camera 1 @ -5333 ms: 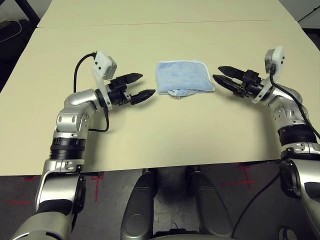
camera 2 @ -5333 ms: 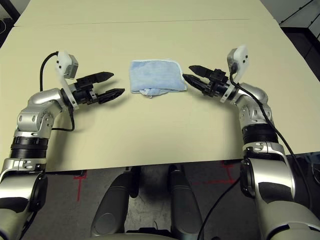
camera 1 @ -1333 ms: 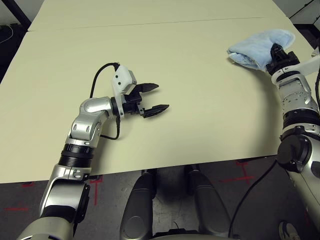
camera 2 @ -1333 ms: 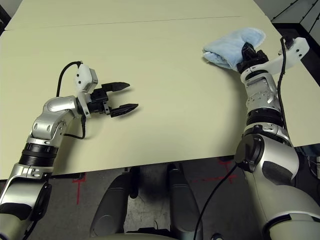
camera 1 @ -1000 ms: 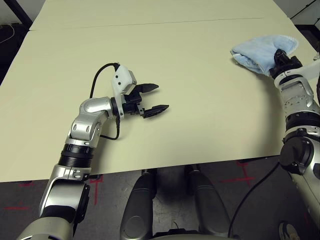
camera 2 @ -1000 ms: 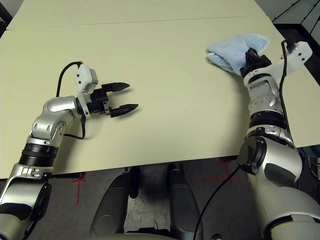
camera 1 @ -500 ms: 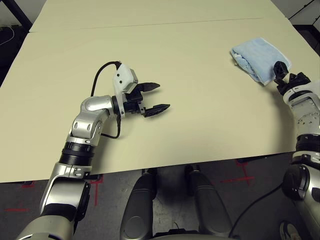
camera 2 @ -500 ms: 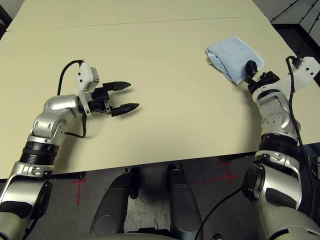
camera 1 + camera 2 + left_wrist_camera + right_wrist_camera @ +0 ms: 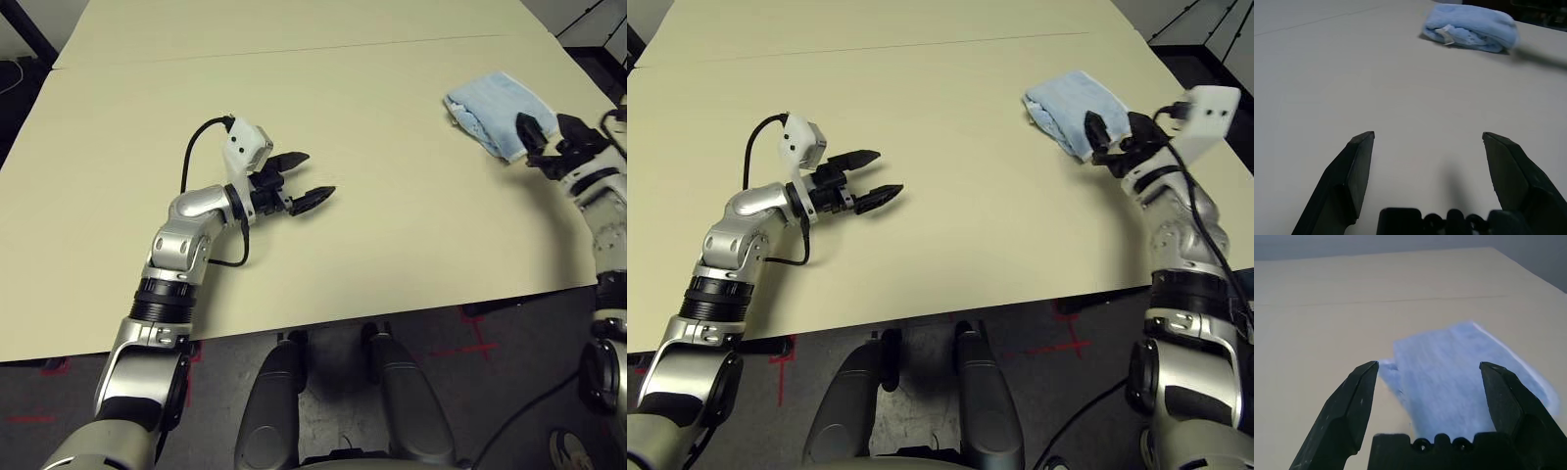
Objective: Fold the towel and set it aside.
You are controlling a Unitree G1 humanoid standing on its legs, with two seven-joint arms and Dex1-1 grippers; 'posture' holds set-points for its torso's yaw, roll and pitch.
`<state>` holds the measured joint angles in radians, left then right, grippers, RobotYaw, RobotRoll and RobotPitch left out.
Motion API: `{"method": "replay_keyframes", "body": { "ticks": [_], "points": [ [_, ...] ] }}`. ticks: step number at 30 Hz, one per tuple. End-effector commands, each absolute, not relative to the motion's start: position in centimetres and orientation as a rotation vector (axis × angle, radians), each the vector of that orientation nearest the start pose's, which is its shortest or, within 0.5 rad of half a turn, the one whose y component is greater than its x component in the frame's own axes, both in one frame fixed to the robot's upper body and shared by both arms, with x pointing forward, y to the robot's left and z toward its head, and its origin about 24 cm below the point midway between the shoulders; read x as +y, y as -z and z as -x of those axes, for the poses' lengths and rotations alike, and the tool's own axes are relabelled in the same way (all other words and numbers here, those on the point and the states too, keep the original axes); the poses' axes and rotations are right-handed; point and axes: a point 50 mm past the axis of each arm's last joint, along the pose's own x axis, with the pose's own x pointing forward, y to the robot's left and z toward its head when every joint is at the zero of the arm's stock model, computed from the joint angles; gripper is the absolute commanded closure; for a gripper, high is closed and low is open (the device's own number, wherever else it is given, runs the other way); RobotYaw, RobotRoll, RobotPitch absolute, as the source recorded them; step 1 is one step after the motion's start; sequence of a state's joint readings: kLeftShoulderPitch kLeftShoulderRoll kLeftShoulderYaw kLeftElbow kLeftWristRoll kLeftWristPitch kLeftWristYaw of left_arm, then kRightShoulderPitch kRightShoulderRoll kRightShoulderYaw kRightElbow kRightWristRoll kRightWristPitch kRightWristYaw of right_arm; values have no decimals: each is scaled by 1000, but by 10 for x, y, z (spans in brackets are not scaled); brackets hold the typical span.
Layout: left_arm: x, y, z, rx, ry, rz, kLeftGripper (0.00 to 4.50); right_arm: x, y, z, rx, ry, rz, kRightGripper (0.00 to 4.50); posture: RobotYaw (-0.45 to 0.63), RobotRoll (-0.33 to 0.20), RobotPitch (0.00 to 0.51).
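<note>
The towel (image 9: pixel 487 105) is a folded light-blue bundle lying on the beige table (image 9: pixel 392 245) at the far right, close to the table's right edge. My right gripper (image 9: pixel 545 131) hovers just at the towel's near-right end, open, with nothing between its fingers; its wrist view looks down on the towel (image 9: pixel 1469 382) between the spread fingers. Well to the left, near the table's middle, my left gripper (image 9: pixel 315 176) stands open and empty over bare table, and its wrist view shows the towel (image 9: pixel 1469 27) far ahead.
A seam (image 9: pixel 294 51) runs across the far part of the table. The right table edge (image 9: pixel 588 83) and dark floor lie just beyond the towel. A black cable (image 9: pixel 191 162) loops from the left wrist camera. Bare tabletop spreads between the two grippers.
A second ago my right gripper was shut on the towel. It has since opened, left the towel lying on the table and drawn back slightly. The left arm has barely shifted.
</note>
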<state>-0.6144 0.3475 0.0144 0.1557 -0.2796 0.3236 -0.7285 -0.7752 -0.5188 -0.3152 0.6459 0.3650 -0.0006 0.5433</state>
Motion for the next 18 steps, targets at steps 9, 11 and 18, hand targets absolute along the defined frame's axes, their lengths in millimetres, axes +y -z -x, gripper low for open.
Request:
{"method": "replay_keyframes", "body": {
  "ticks": [9, 11, 18],
  "points": [
    [174, -174, -359, -288, 195, -81, 0, -244, -182, -387, -394, -120, -23, 22, 76, 0, 260],
    [182, -175, -362, -310, 134, -111, 0, -244, -181, -389, -391, -88, -38, 22, 77, 0, 260],
    [204, -173, -374, -373, 11, -123, 0, -235, -172, -391, -375, -86, -32, 22, 74, 0, 260]
  ]
}}
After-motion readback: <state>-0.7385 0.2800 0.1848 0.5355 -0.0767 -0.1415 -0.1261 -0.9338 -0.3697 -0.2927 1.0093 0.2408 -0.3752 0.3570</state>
